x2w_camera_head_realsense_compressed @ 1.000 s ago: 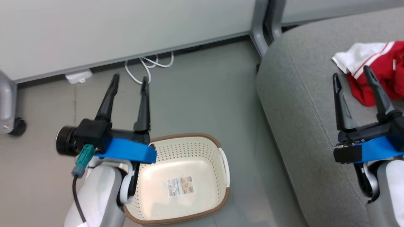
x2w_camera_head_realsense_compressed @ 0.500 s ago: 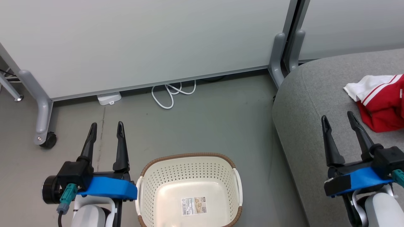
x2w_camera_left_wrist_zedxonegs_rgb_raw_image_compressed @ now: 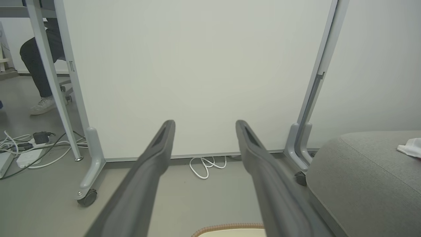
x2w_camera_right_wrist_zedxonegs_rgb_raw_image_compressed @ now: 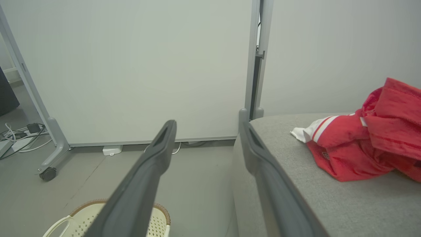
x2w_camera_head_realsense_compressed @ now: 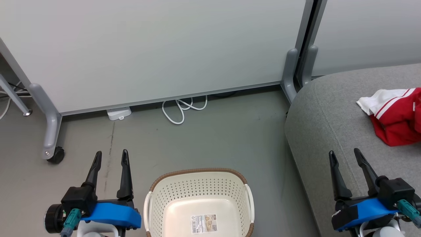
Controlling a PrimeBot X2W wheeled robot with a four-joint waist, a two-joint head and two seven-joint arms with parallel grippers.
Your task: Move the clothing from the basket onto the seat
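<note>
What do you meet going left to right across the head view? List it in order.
left gripper → basket → seat → clothing. The right gripper overlaps the seat, so it is left out.

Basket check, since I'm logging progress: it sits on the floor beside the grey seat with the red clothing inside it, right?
No. The basket sits on the floor beside the grey seat, but inside it there is just a label sticker; the head view shows the red clothing lying on the seat.
</note>
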